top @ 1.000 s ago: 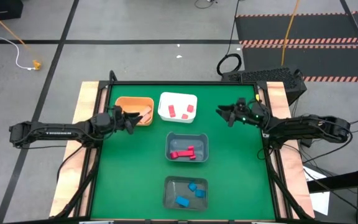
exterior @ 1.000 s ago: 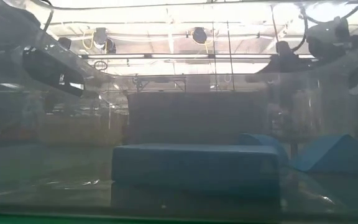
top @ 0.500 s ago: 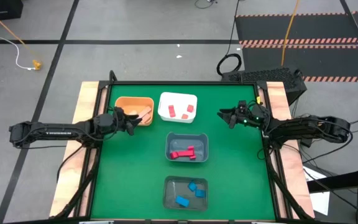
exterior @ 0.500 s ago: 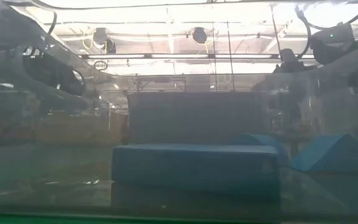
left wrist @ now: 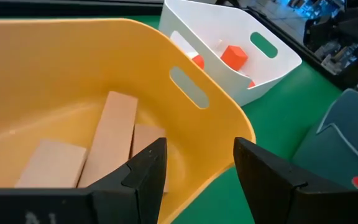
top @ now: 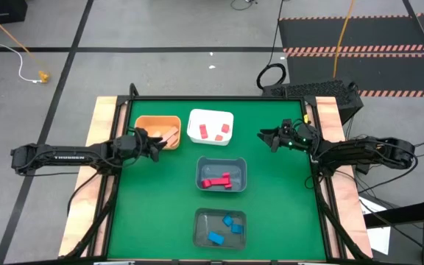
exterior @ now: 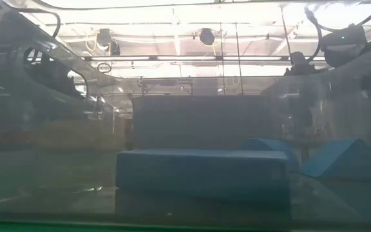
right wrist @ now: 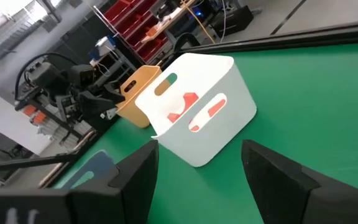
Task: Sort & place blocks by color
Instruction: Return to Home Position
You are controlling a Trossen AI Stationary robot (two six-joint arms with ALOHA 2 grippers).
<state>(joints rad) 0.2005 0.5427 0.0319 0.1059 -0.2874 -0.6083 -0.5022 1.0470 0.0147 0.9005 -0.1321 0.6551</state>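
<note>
The blocks lie sorted in bins. Tan bars (left wrist: 114, 134) rest in the orange bin (top: 158, 125). Salmon-red cubes (top: 213, 131) sit in the white bin (top: 210, 116). Red pieces (top: 217, 181) lie in the upper grey bin (top: 222, 162), and blue ones (top: 224, 228) in the lower grey bin (top: 197, 221). The blue ones fill the low view as blue blocks (exterior: 201, 171). My left gripper (top: 154, 146) is open and empty, just off the orange bin's near right corner (left wrist: 229, 118). My right gripper (top: 266, 138) is open and empty, right of the white bin (right wrist: 197, 109).
The four bins stand in the middle and far left of the green mat (top: 278, 206). Bare mat lies to the right of the bins and along the left side. Wooden borders (top: 101, 118) edge the table on both sides.
My left gripper has drawn back a little from over the orange bin toward the table's left and near edges, staying open. My right gripper has eased slightly lower. No block has moved.
</note>
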